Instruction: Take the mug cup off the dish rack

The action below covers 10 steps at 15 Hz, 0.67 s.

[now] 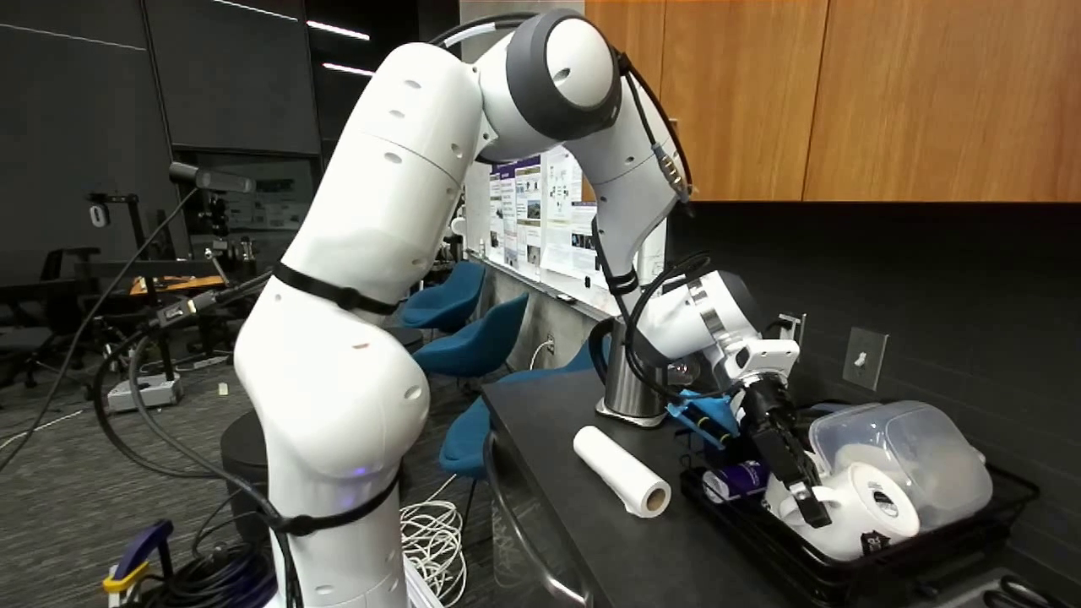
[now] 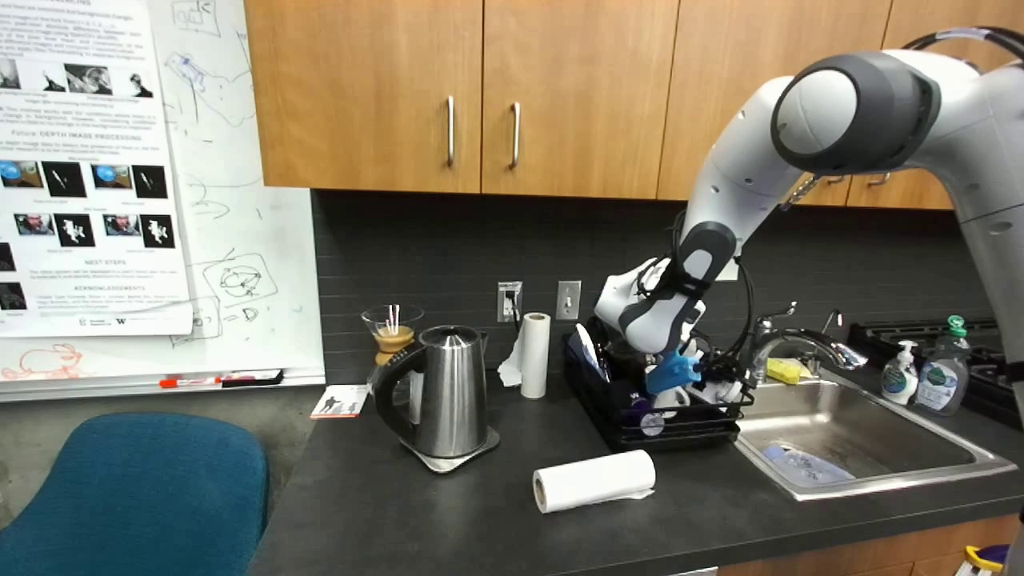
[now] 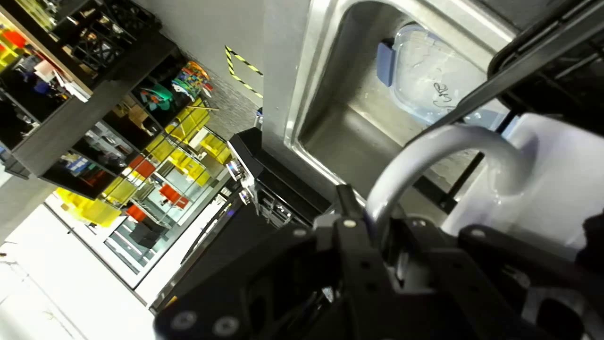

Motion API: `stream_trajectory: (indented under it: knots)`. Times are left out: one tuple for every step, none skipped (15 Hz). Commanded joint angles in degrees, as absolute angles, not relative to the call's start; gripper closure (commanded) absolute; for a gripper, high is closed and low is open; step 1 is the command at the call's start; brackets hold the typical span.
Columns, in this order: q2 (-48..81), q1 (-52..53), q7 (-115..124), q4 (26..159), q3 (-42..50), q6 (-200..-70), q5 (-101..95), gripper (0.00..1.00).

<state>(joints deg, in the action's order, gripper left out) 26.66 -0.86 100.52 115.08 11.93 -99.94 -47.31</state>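
Note:
The mug cup (image 1: 874, 511), white with black markings, lies tipped in the black dish rack (image 1: 764, 545), its base facing outward in an exterior view. Its curved handle (image 3: 424, 153) fills the middle of the wrist view, with the white body at the right edge. My gripper (image 3: 376, 213) is shut on that handle, one dark finger on each side. From outside, the gripper (image 1: 806, 502) reaches down against the mug from above. The mug's inside is hidden. The rack's black rim (image 3: 528, 78) crosses the upper right of the wrist view.
A clear plastic container (image 1: 916, 464) leans right behind the mug in the rack. A purple can (image 1: 743, 480) is at the near end. On the counter are a paper towel roll (image 2: 596, 480) and a steel kettle (image 2: 453, 392). The sink (image 2: 904, 472) adjoins the rack.

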Motion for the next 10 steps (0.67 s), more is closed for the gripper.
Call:
stream_trajectory:
  knots:
    - [24.17,-1.1,102.32,116.02,11.5,-95.72,-48.36,0.96]
    - [24.13,-1.13,102.33,115.9,11.39,-94.9,-48.37,0.96]
    - [23.98,-1.12,102.49,115.85,11.35,-93.96,-48.44,0.96]
    - [23.83,-1.14,102.75,115.84,11.3,-93.25,-48.5,0.96]
    - [23.61,-1.16,103.18,115.81,11.29,-92.56,-48.55,0.96]
    - [23.37,-1.2,103.37,115.79,11.23,-91.92,-48.62,0.96]
    - [23.17,-1.22,103.49,115.68,11.19,-91.31,-48.68,0.96]
    - [22.99,-1.24,103.69,115.57,11.14,-90.86,-48.71,0.96]
    - [22.86,-1.27,103.89,115.34,11.08,-90.51,-48.71,0.96]
    - [22.82,-1.28,104.03,115.05,11.01,-90.08,-48.68,0.96]
